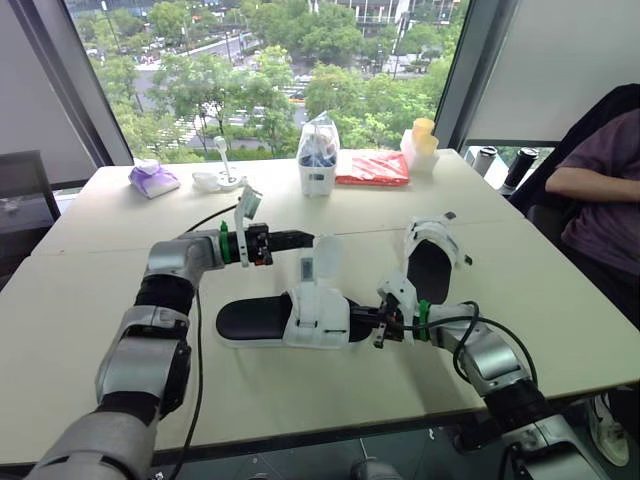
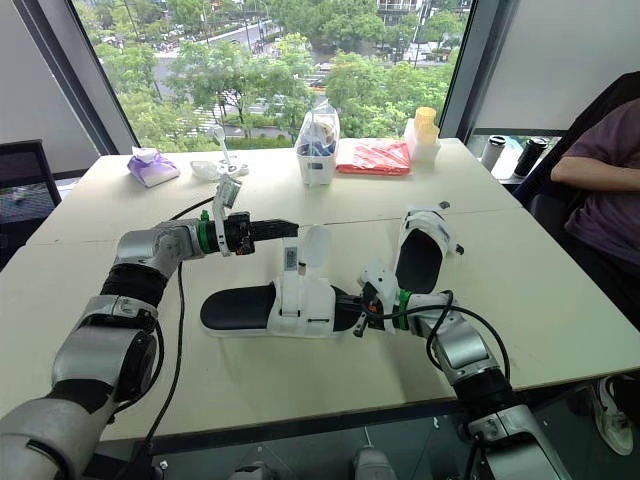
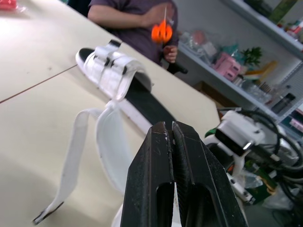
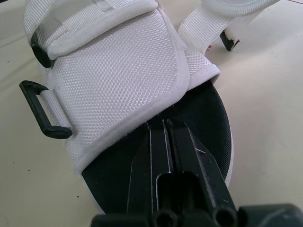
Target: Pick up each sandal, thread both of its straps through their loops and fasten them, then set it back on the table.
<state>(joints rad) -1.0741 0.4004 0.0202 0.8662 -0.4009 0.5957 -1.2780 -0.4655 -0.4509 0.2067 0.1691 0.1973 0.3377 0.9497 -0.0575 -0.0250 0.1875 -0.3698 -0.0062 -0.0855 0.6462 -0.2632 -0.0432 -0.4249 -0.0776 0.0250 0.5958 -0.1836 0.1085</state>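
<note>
Right claw, closed, meets toe edge of sandal.

Red packet lies beside a white bagged container

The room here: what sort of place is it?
Likely an upper-floor office or lab: a wide window overlooks treetops, a person sits by the table, and cluttered shelves line a wall.

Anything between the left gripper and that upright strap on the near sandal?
Nothing visible: the left gripper points at the upright strap across open air. The right gripper is at the near sandal's toe end, off that line.
</note>
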